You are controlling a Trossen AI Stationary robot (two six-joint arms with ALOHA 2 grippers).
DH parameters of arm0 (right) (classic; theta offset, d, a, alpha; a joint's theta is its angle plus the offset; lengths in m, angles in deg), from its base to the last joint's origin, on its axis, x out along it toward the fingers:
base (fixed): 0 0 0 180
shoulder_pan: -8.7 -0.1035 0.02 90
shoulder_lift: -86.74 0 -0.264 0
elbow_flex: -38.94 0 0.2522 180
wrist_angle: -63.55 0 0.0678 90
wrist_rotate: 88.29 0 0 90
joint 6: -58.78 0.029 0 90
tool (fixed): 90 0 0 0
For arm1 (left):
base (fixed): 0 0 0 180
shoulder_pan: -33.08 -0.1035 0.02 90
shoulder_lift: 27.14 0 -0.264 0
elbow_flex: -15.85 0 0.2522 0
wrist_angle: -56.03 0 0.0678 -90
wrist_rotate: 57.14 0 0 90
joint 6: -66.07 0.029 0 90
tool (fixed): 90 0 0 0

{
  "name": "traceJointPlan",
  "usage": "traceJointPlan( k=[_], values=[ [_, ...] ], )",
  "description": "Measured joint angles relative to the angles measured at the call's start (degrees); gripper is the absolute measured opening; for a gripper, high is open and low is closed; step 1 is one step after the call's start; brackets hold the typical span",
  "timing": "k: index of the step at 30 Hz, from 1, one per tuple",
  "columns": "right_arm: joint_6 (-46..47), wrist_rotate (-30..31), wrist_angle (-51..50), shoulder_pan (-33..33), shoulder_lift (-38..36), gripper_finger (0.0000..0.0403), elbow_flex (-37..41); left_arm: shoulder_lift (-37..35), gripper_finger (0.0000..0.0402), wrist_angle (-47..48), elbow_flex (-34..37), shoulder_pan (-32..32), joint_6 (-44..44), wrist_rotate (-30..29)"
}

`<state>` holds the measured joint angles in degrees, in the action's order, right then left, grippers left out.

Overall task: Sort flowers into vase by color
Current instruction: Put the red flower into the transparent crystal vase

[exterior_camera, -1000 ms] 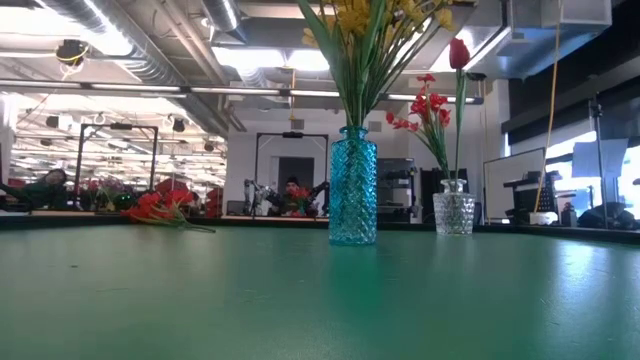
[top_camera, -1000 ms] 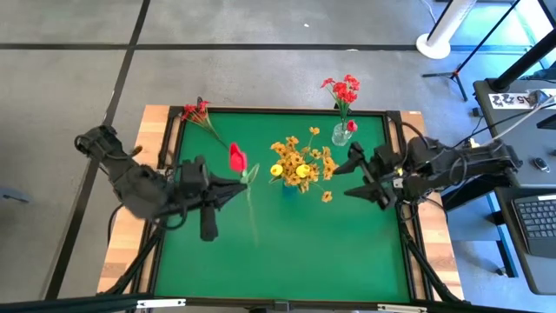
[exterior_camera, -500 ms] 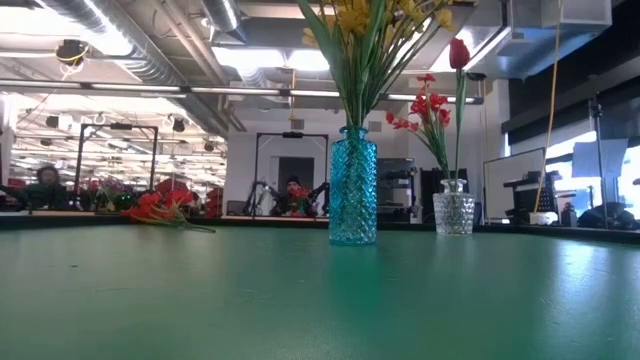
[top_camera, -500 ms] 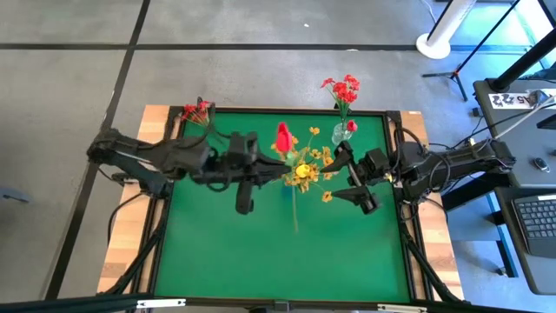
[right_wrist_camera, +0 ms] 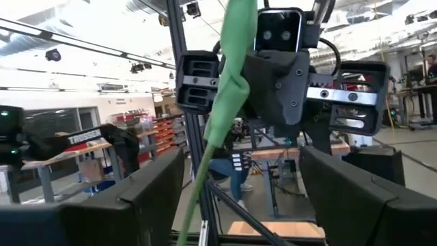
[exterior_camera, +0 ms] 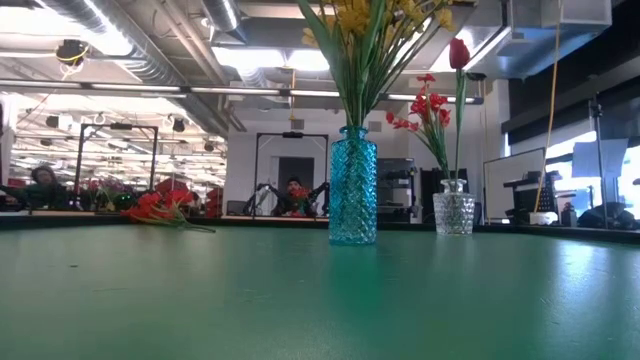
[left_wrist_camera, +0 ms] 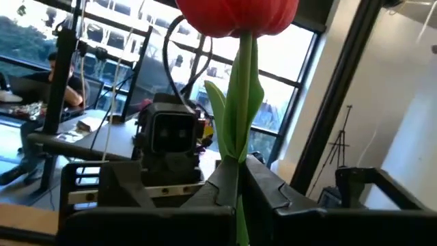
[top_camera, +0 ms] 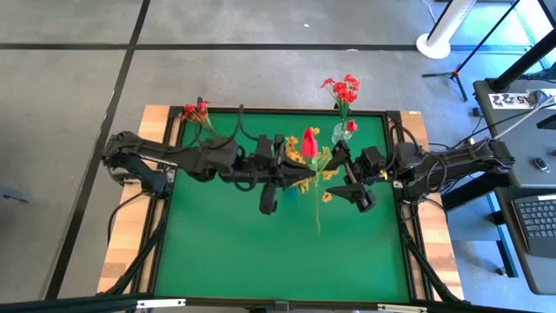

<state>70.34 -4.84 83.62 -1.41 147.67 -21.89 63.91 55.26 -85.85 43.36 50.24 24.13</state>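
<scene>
We hold a red tulip high over the middle of the worktop, between our two arms.

Our left gripper has its jaws clamped on the tulip's green stem, the bloom up and the stem hanging down past the blue vase of yellow flowers. Our right gripper faces it with jaws wide apart on either side of the stem, not closed on it. The clear vase near the far edge holds red flowers, and a red cluster lies at the far left corner.
</scene>
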Motion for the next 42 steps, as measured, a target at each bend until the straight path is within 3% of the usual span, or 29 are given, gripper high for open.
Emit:
traceJointPlan(
  k=[6, 10, 24, 31, 35, 39, 42],
  values=[
    [0.53, 0.73, -0.98, 0.0, 1.05, 0.0285, 0.0, 2.16, 0.0001, -0.26, 0.0, -1.5, -0.02, -0.04],
    [0.57, 2.29, -2.19, 0.0, 1.32, 0.0254, -0.04, 2.96, 0.0001, -0.1, 0.0, -1.78, -0.01, -0.04],
    [0.33, 1.5, -2.97, -0.02, 1.24, 0.0015, -0.04, 3.17, 0.0011, 1.86, 0.0, -1.48, -0.02, -0.68],
    [-0.02, 1.62, -4.3, 0.0, -0.36, 0.0011, -0.02, 2.19, 0.0063, 2.78, 0.0, -0.86, 1.16, -1.17],
    [-0.35, 2.84, -8.36, 0.0, -5.72, 0.0011, -0.02, -0.04, 0.0104, 5.12, 0.0, 0.63, 1.67, -1.21],
    [-4.76, 8.22, -15.87, -0.02, -13.61, 0.0007, -0.02, -3.18, 0.0139, 6.92, 0.0, 3.22, 4.7, -3.96],
    [-8.39, 17.18, -23.56, -0.04, -19.26, 0.0008, -0.03, -6.48, 0.0157, 9.07, 0.0, 5.74, 7.98, -8.53]
  ],
)
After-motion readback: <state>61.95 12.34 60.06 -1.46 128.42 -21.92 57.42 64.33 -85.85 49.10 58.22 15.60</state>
